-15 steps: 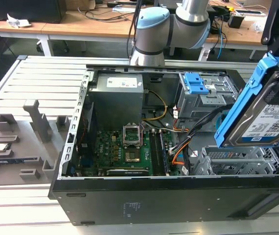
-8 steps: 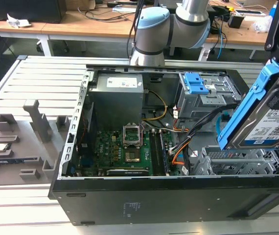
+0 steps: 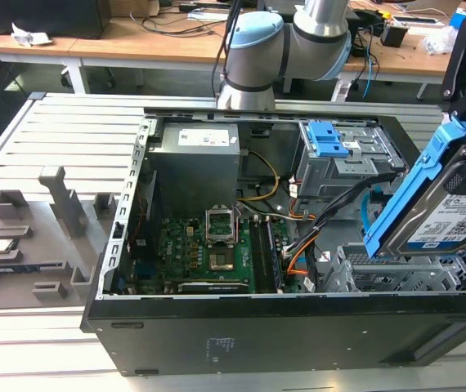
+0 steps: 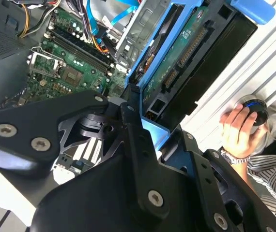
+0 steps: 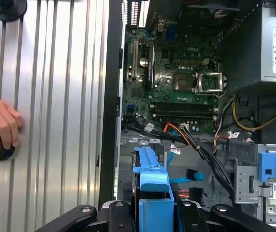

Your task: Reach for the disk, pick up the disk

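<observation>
Black gripper [image 4: 143,145] linkages loom closest in both wrist views, their fingers pinched on the disk [image 3: 445,204] by its blue rails. In the exterior view, the disk hangs tilted above the drive cage [image 3: 396,273] at the exterior view's right, lifted clear of the open computer case [image 3: 241,335]. Farther in, the green motherboard [image 3: 212,249] lies on the case floor, the grey power supply [image 3: 196,159] beyond it. 1 person's hand [image 5: 0,123] rests on the slatted table [image 5: 60,96].
</observation>
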Tool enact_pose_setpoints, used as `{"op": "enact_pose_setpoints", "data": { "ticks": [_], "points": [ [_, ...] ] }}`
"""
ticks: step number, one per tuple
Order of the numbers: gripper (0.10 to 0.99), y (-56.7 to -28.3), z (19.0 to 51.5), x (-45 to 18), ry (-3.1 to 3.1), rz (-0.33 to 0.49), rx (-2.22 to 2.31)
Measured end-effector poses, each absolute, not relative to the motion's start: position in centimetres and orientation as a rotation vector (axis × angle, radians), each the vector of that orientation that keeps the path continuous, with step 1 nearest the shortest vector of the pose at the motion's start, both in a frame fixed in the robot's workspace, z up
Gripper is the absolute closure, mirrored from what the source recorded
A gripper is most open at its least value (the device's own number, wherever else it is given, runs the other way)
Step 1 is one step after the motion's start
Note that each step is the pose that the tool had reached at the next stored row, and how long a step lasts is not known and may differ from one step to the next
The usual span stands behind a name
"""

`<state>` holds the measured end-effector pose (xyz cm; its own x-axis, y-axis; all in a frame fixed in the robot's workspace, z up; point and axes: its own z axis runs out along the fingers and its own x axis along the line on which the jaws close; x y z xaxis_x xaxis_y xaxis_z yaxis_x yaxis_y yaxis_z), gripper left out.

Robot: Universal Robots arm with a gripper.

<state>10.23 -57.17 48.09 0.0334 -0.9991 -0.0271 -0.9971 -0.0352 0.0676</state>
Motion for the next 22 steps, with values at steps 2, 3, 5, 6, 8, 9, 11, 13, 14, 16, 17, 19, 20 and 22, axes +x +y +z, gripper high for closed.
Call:
{"op": "enact_pose_setpoints", "data": {
  "ticks": [2, 3, 5, 6, 8, 9, 11, 13, 14, 16, 17, 19, 20, 22],
  "points": [
    [0.718, -57.2, 47.9, 10.2, -2.162, -0.104, 2.236],
    [0.718, -57.2, 47.7, 10.3, -2.162, -0.104, 2.236],
    [0.718, -57.3, 47.3, 10.3, -2.162, -0.104, 2.236],
    [0.718, -57.3, 47.3, 10.3, -2.162, -0.104, 2.235],
    [0.718, -57.3, 47.1, 10.3, -2.162, -0.104, 2.235],
    [0.718, -57.3, 47.0, 10.3, -2.162, -0.104, 2.235],
    [0.718, -57.3, 46.8, 10.3, -2.162, -0.104, 2.235],
    [0.718, -57.3, 46.7, 10.3, -2.162, -0.104, 2.235],
    [0.718, -57.3, 46.6, 10.3, -2.162, -0.104, 2.235],
    [0.718, -57.3, 46.5, 10.3, -2.162, -0.104, 2.235],
    [0.718, -57.3, 46.5, 10.3, -2.162, -0.104, 2.235],
    [0.718, -57.3, 46.5, 10.3, -2.162, -0.104, 2.235],
    [0.718, -57.3, 46.4, 10.3, -2.162, -0.104, 2.235],
    [0.718, -57.3, 46.4, 10.3, -2.162, -0.104, 2.235]
  ]
}}
